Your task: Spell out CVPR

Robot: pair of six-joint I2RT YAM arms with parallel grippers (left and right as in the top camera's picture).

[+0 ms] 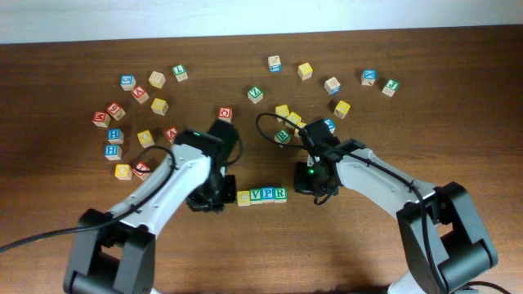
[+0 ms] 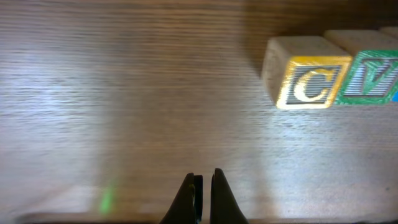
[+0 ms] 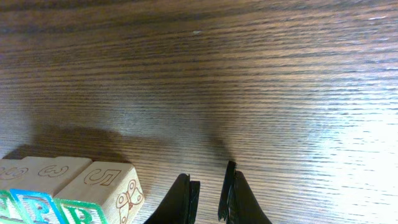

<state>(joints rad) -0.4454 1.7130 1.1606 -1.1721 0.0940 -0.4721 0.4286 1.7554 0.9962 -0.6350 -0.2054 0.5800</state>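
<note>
Four cubes stand in a row near the table's front middle: yellow C, green V, blue P, green R. My left gripper is shut and empty over bare wood, just left of the C cube, with the V cube beyond it. In the overhead view the left arm hides its fingers. My right gripper sits just right of the R cube, apart from it. It is all but shut, holding nothing, with only a narrow slit between the jaws.
Many other letter cubes lie scattered across the back: a group at the left, a cluster behind the right arm, a red one in the middle, and more at the back right.
</note>
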